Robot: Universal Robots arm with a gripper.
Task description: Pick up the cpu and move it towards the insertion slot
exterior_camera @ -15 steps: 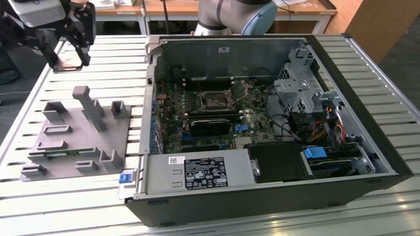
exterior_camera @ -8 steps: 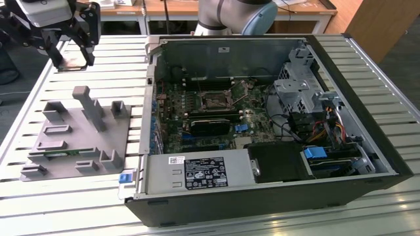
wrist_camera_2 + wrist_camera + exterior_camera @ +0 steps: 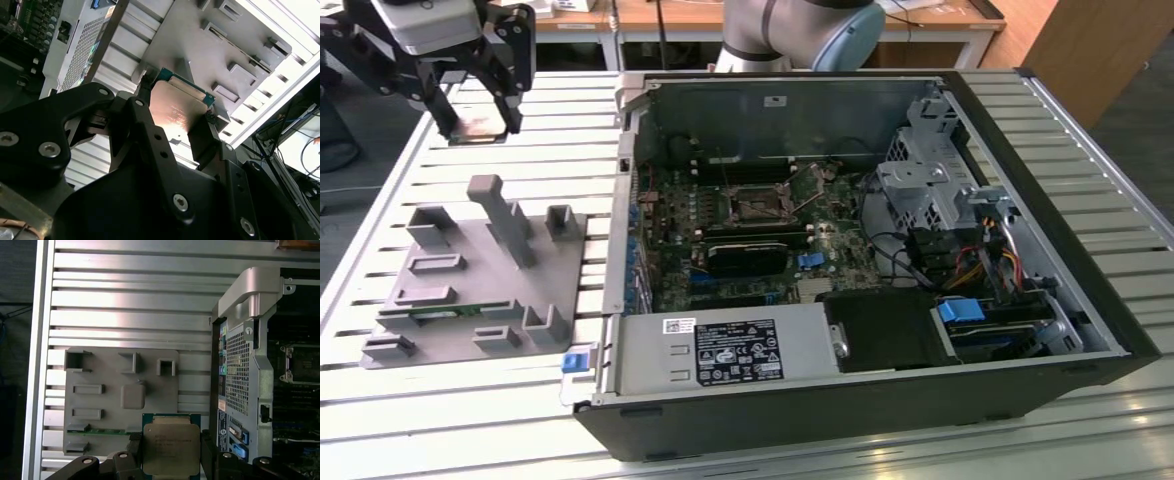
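Observation:
The cpu (image 3: 170,437), a flat square chip with a silvery top and a green rim, sits clamped between my gripper's (image 3: 171,449) black fingers (image 3: 134,446). It also shows in the second wrist view as the cpu (image 3: 176,107) in the gripper (image 3: 177,112). In the exterior view the gripper (image 3: 479,124) hangs high over the slatted table at the far left, above and behind the grey plastic fixture (image 3: 474,285). The insertion slot (image 3: 758,205), a dark square socket with a metal frame, lies on the motherboard inside the open computer case, well to the exterior view's right of the gripper.
The open black computer case (image 3: 1067,300) fills the middle and right of the table, and its silver rear wall (image 3: 250,340) stands between the fixture and the board. A narrow green memory stick (image 3: 447,313) rests in the fixture (image 3: 120,395). Upright pegs (image 3: 500,215) rise from the fixture.

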